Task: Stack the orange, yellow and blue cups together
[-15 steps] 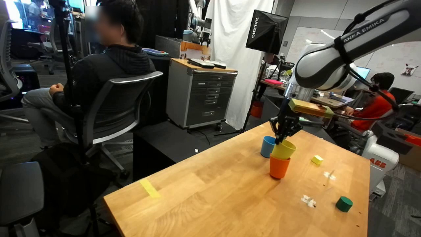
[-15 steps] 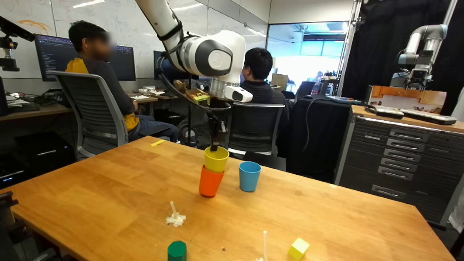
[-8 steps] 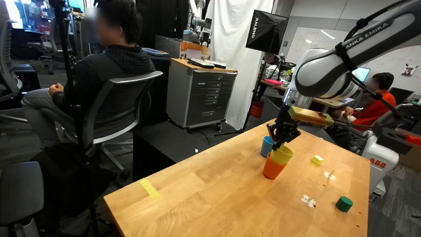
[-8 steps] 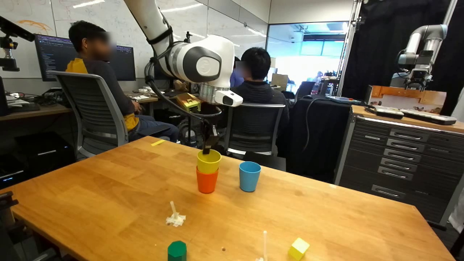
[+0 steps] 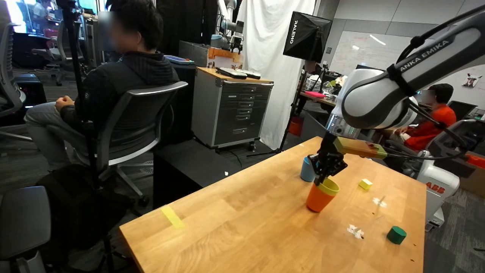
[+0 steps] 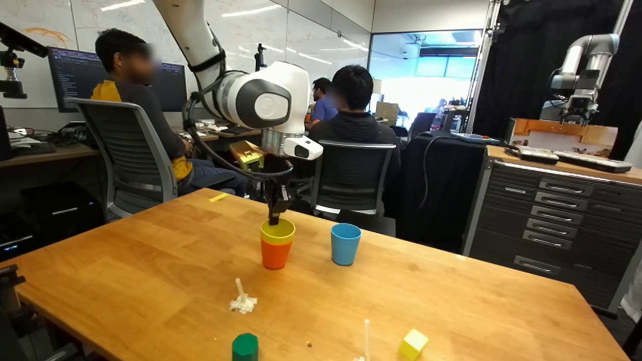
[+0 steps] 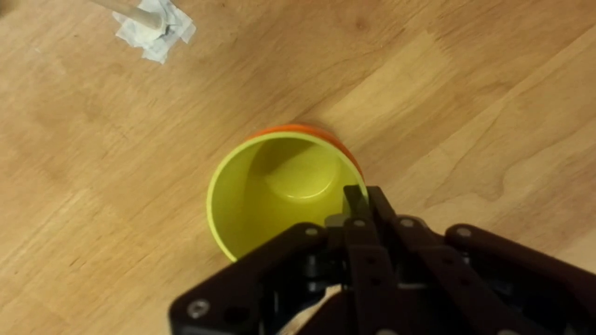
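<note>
The wooden table (image 6: 165, 260) bears a green block (image 5: 396, 235) and a yellow cube (image 6: 414, 344). Above it, the gripper (image 7: 367, 191) pinches the rim of the yellow cup (image 7: 284, 197), which sits inside the orange cup (image 6: 275, 255). The blue cup (image 6: 345, 244) stands upright, near but apart. Around are a drawer cabinet (image 5: 244, 113), a whiteboard (image 6: 120, 22) and seated people (image 5: 125, 87).

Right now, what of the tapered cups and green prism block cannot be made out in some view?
Yellow tapered cup, lower wall: hidden by the orange tapered cup in both exterior views.
Orange cup, inner floor: covered by the yellow cup in the wrist view.
Blue tapered cup, floor: behind its near wall in both exterior views.
Green prism block, base: cut by the bottom edge in an exterior view.
</note>
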